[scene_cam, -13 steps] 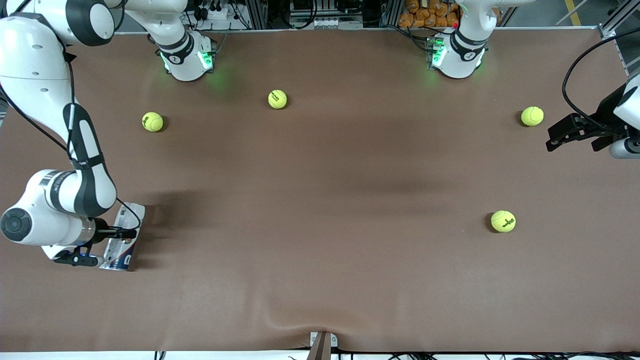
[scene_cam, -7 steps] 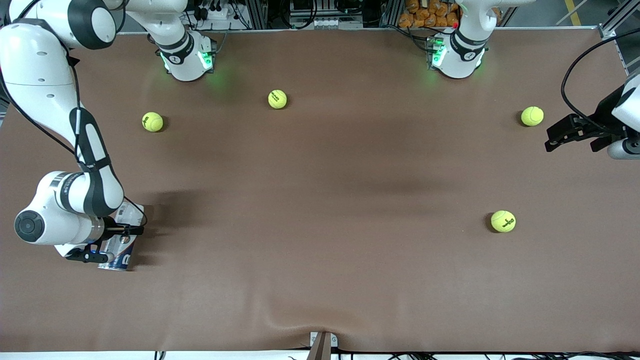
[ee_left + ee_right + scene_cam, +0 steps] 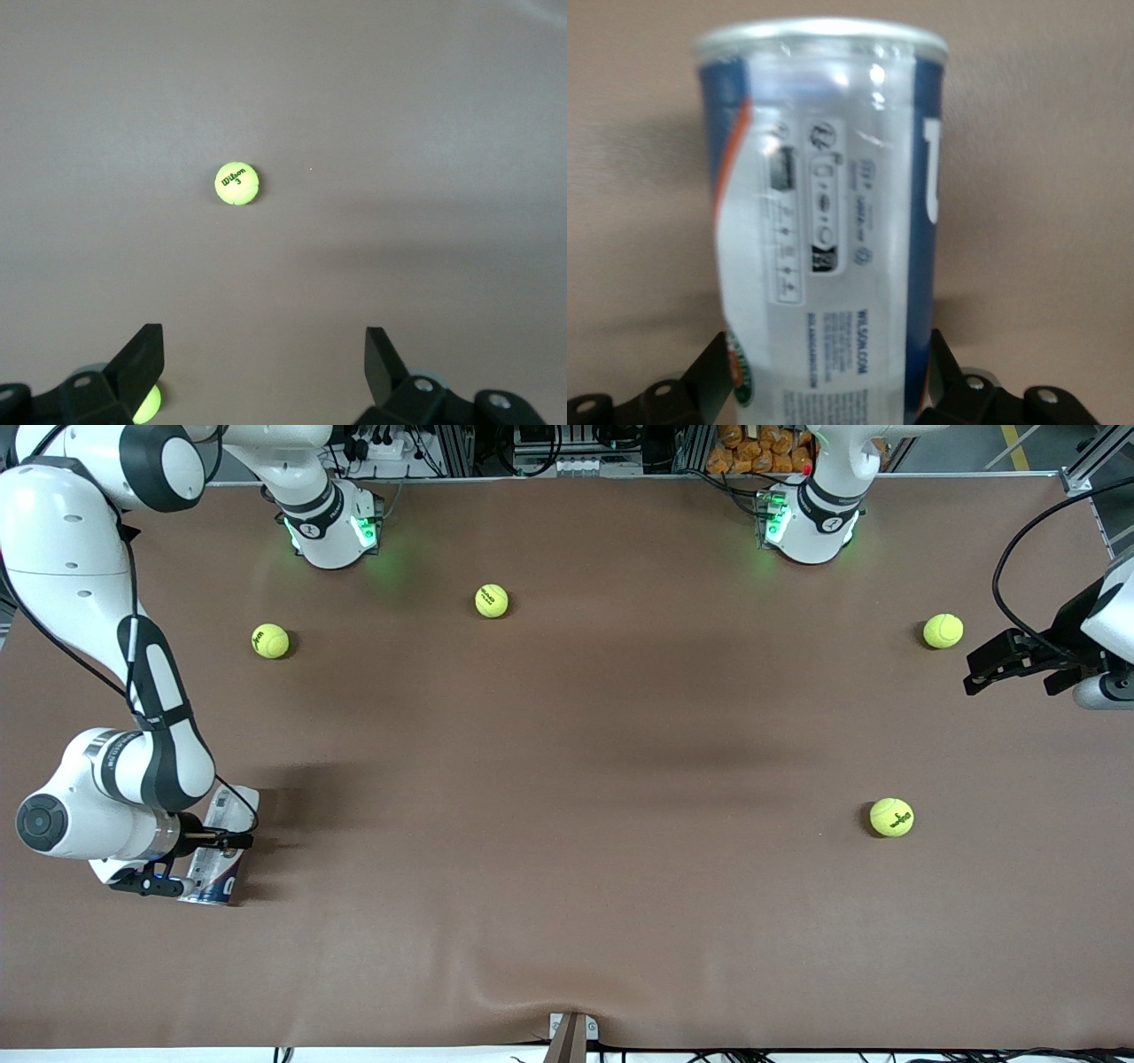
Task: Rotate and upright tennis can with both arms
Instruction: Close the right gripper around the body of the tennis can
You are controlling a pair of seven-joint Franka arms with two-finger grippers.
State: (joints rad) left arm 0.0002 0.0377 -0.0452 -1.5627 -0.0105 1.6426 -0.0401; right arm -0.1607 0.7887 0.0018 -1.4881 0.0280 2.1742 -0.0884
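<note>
The tennis can (image 3: 232, 804) lies on its side on the brown table at the right arm's end, its silvery rim toward the front camera. In the right wrist view the tennis can (image 3: 824, 177) fills the picture, showing clear plastic and a white and dark-blue label. My right gripper (image 3: 190, 862) straddles it; in the wrist view the right gripper (image 3: 826, 354) has one finger on each side of the can. My left gripper (image 3: 992, 669) waits above the table at the left arm's end. The left gripper (image 3: 261, 345) is open, with nothing between its fingers.
Several yellow-green tennis balls lie about: one (image 3: 270, 640) and another (image 3: 492, 600) near the right arm's base, one (image 3: 943, 631) beside the left gripper, one (image 3: 891, 817) nearer the front camera. The left wrist view shows a ball (image 3: 236, 183) on bare table.
The right wrist has shifted slightly along the can and its fingers have begun to close in on the can's sides. The left gripper has barely drifted.
</note>
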